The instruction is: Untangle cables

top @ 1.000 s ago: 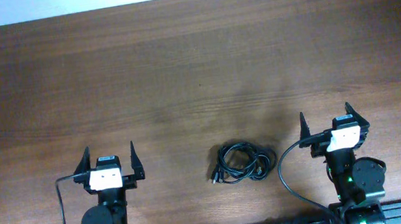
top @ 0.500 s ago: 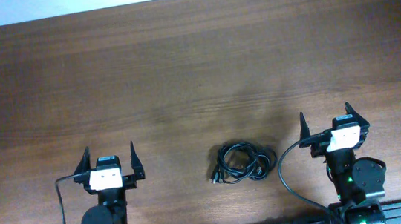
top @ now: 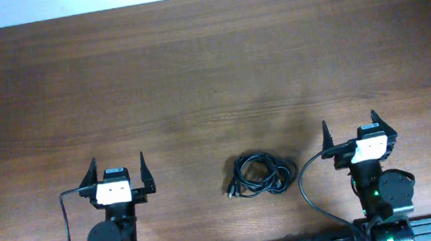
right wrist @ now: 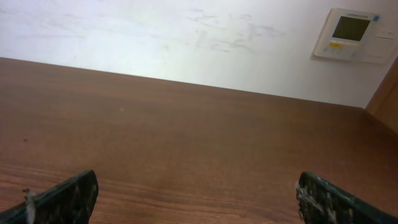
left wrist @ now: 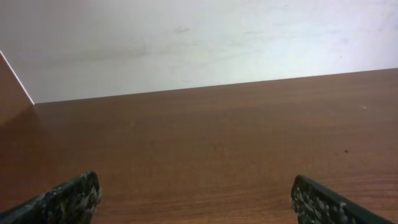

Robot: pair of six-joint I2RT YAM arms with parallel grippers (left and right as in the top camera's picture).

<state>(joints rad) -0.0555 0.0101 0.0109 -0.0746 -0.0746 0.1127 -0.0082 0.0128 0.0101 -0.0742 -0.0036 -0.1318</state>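
Lower centre of the overhead view: the cables [top: 260, 175] lie as one coiled bundle on the bench [top: 210, 73], between the left hand [top: 117, 171] and right hand [top: 351, 132]. Both hands stand wide open and empty, apparently parked either side for a two-sided pull. No container is visible.

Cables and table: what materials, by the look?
The cables look like thin black cords in a plastic or rubber jacket. They bend into small limp loops and show a faint sheen. The table shows reddish-brown wood grain with a satin finish and a soft glare patch. Solid wood, veneer or laminate cannot be told apart.
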